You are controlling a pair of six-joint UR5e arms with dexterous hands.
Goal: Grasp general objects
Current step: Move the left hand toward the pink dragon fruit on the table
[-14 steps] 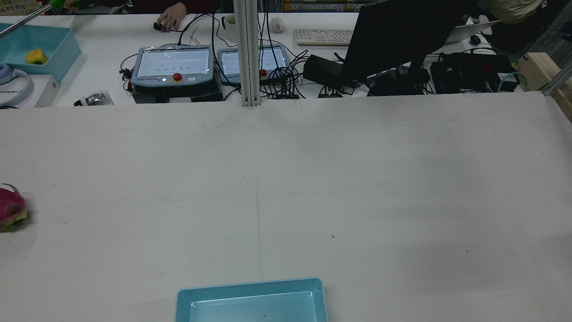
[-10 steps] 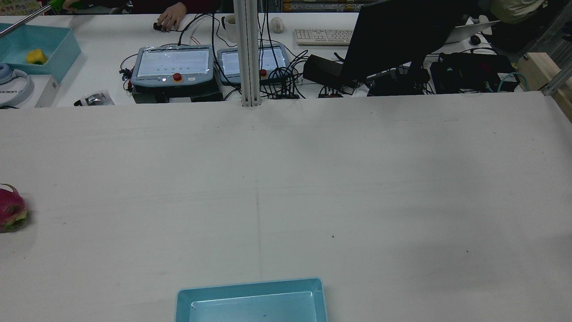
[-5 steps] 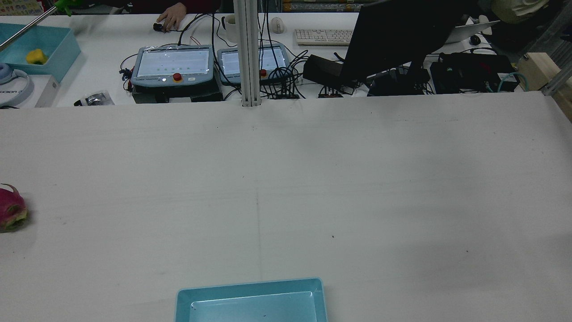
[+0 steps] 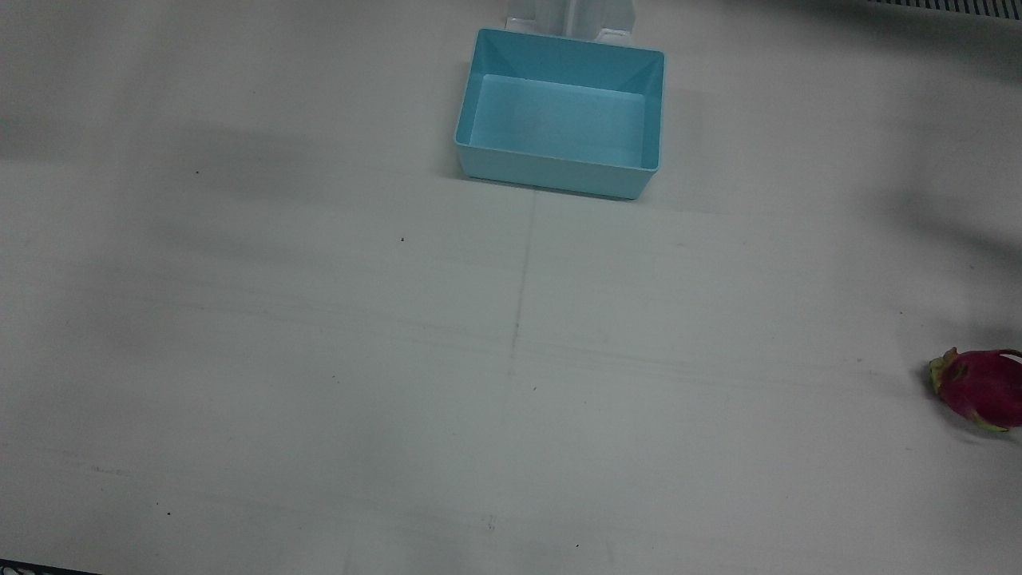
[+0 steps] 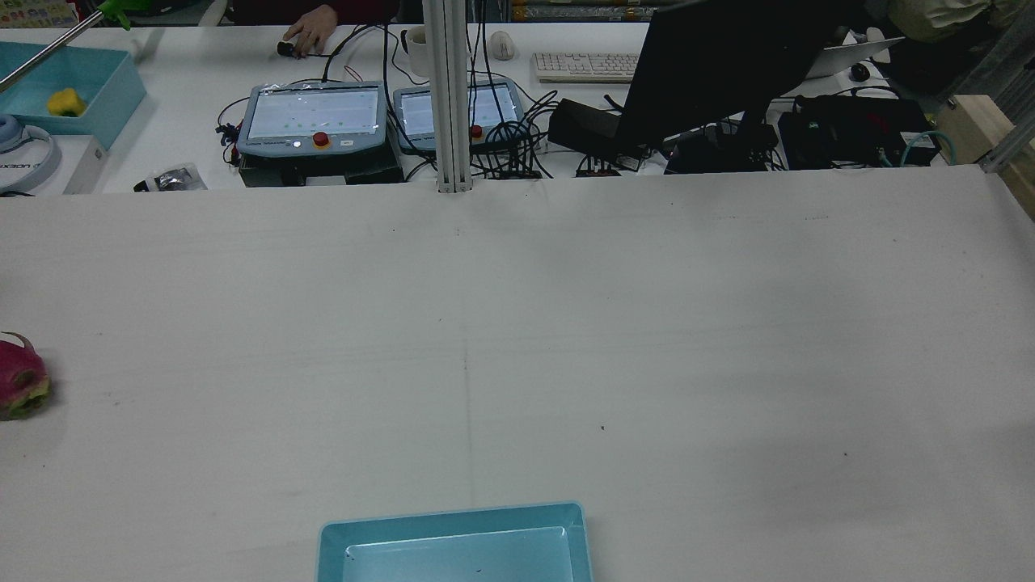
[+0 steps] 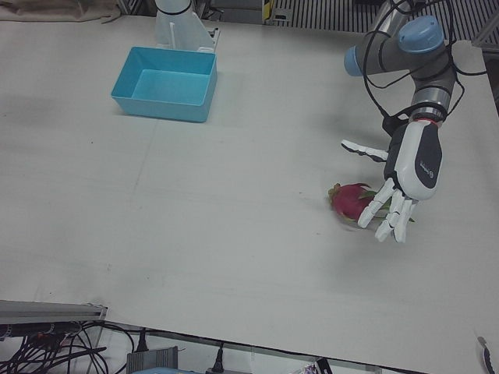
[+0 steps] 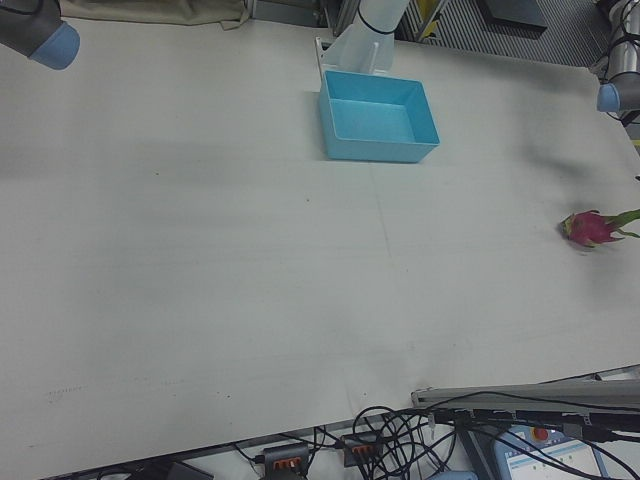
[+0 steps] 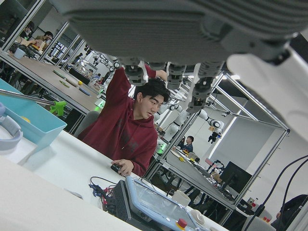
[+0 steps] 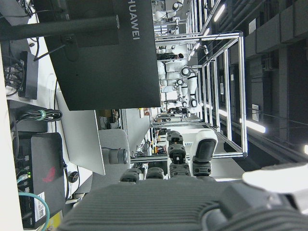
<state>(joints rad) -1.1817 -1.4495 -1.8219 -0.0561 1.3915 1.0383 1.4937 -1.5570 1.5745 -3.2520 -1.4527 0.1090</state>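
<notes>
1. The dragon fruit [image 6: 352,200], magenta with green-tipped scales, lies on its side on the white desk [image 6: 195,218], close to the edge on the robot's left side and well apart from everything else on the surface.
2. In the left-front view the left hand [image 6: 405,175] hangs beside the fruit, on its outer side, palm turned toward it. Its fingers [image 6: 394,216] point out roughly level and are spread apart, holding nothing. Their tips overlap the fruit's outline there, but whether they touch it cannot be told from that angle. The thumb [image 6: 363,149] sticks out sideways above the fruit, clear of it.
3. The front view shows the fruit [image 4: 980,387] alone by the desk's right-hand edge of that view, with no hand over it; the rear view catches only part of it [image 5: 22,377] at the edge on the robot's left.
4. A light blue bin [image 6: 166,84] stands at the robot-side edge of the desk, about midway along it, far from the fruit.
5. The right hand [image 9: 192,192] appears only in its own camera, partly seen; its fingers [image 9: 175,161] seem stretched out with nothing between them.
6. Past the far edge, a person [image 8: 132,130] in a dark red top sits at the operators' table, one hand on a small device.
</notes>
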